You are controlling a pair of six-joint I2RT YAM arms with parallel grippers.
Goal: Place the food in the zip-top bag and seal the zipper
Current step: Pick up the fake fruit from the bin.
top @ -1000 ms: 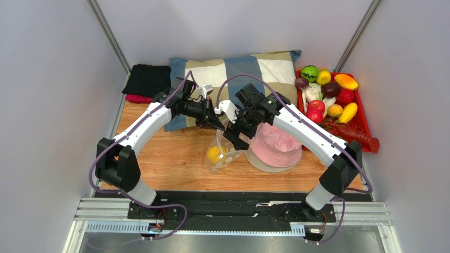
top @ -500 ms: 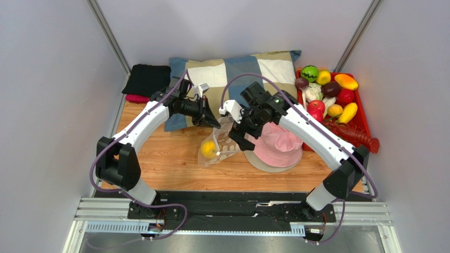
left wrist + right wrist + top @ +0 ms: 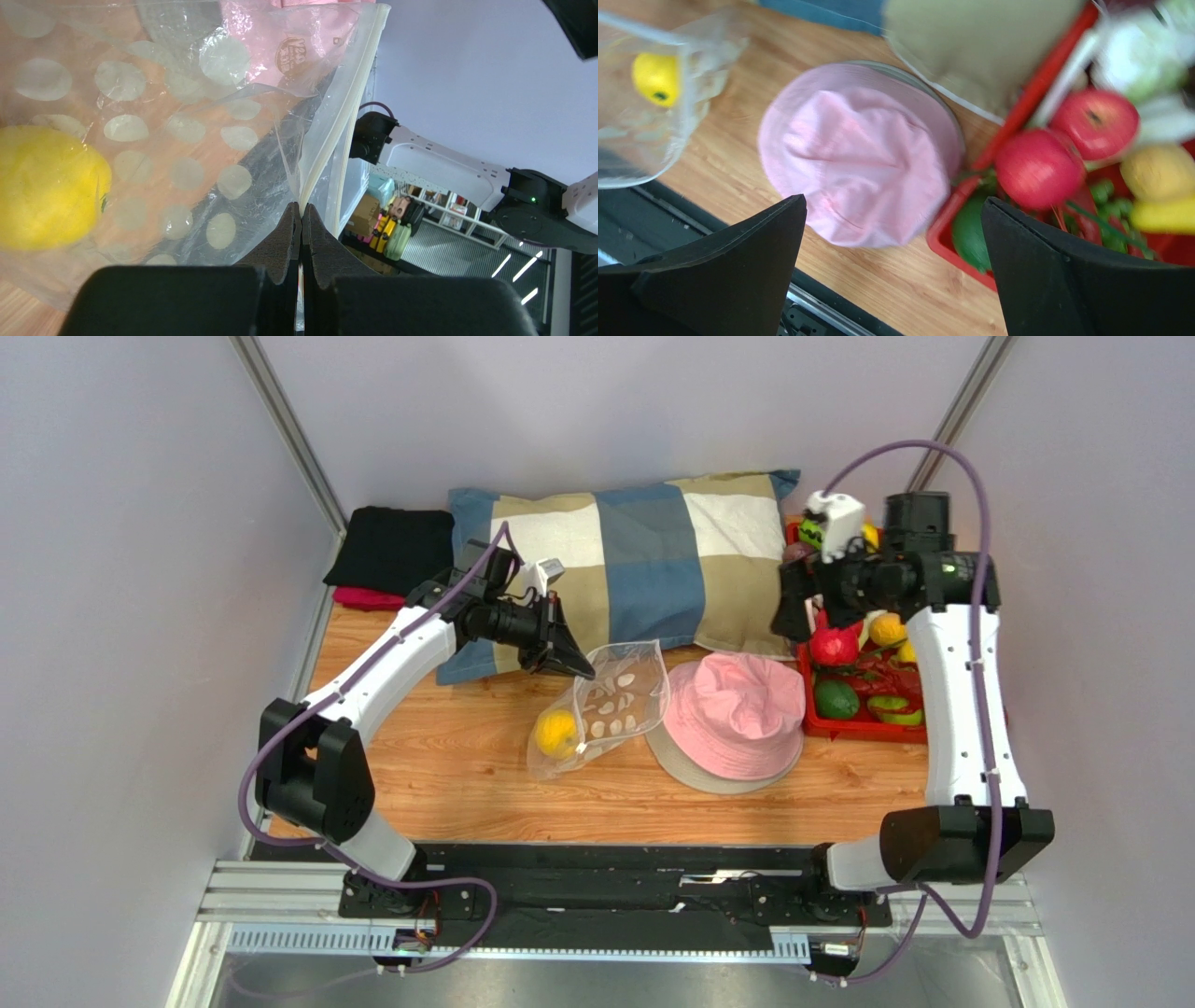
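The clear dotted zip-top bag [image 3: 617, 703] lies on the wooden table with one yellow fruit [image 3: 557, 734] inside. My left gripper [image 3: 575, 667] is shut on the bag's upper edge. In the left wrist view the left gripper [image 3: 302, 207] pinches the pale zipper [image 3: 345, 105], with the bag [image 3: 175, 140] and yellow fruit [image 3: 45, 189] to its left. My right gripper [image 3: 795, 616] hangs open above the left edge of the food tray, nothing between its fingers. In the right wrist view the right gripper [image 3: 892, 201] is wide open, with red fruits [image 3: 1039, 168] to its right.
A pink hat [image 3: 732, 711] lies between the bag and the red tray [image 3: 859, 732] of toy food. A checked pillow [image 3: 659, 560] lies at the back, with black and red cloth [image 3: 393, 546] at the back left. Grey walls close in both sides.
My right arm has swung from beside the bag's mouth over to the red tray, still open. The bag has settled a little leftward on the table; the left gripper keeps its hold.
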